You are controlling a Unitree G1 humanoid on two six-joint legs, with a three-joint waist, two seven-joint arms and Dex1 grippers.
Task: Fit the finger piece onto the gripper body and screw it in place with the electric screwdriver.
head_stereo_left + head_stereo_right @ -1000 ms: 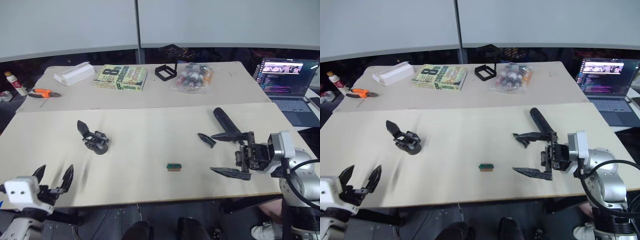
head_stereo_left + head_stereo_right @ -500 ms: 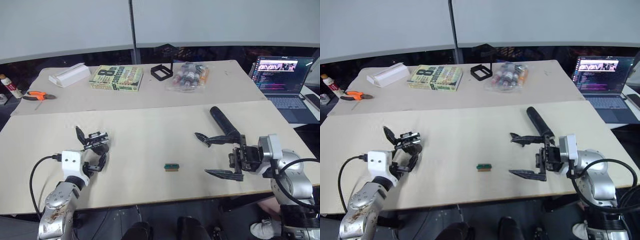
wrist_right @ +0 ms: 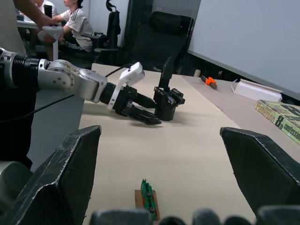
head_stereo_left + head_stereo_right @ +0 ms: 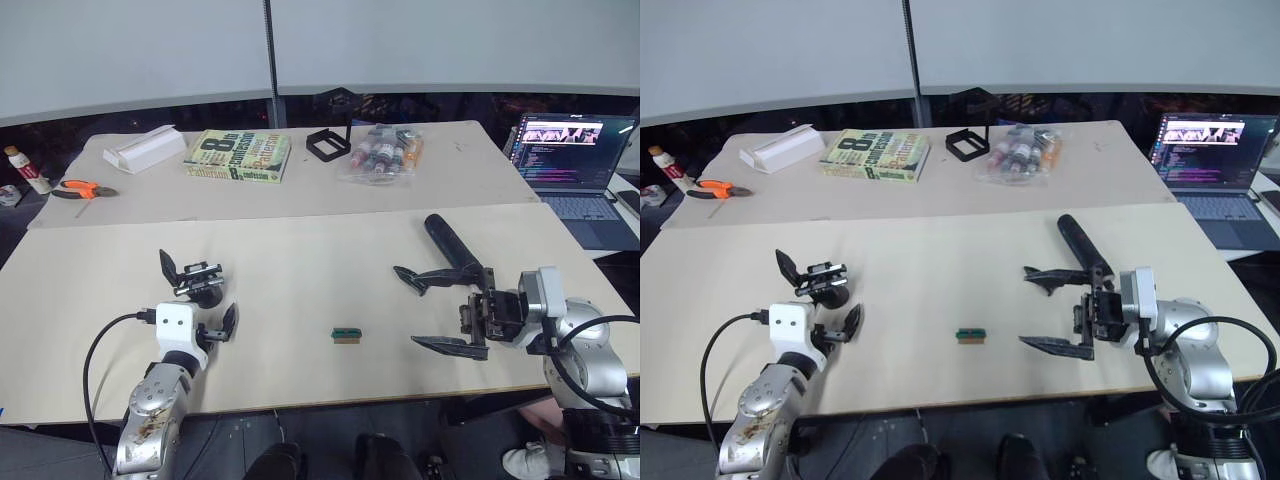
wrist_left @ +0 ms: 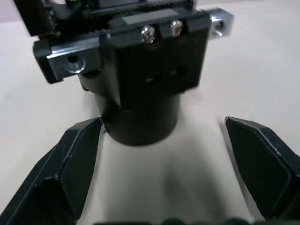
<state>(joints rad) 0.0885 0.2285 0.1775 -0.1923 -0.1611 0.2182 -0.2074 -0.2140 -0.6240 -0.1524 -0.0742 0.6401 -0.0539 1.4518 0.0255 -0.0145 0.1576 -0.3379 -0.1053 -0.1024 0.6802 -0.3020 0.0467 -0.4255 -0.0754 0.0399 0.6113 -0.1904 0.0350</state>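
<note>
Though open, left end effector (image 4: 208, 326) at gripper body (image 4: 194, 282)

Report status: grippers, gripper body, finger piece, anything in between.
Left gripper open, fingers either side of gripper body, not closed. Right gripper open, empty, finger piece at its far fingertip. Screwdriver untouched. Green-and-tan block mid-table, not obstructing.

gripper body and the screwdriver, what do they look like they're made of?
Gripper body: seems matte black plastic, rounded base and blocky upper part, with bright metal screw heads and a silvery metal block on the far side.

Electric screwdriver: plain black cylinder with a dull finish, probably plastic or rubberised; the head views leave that open.
</note>
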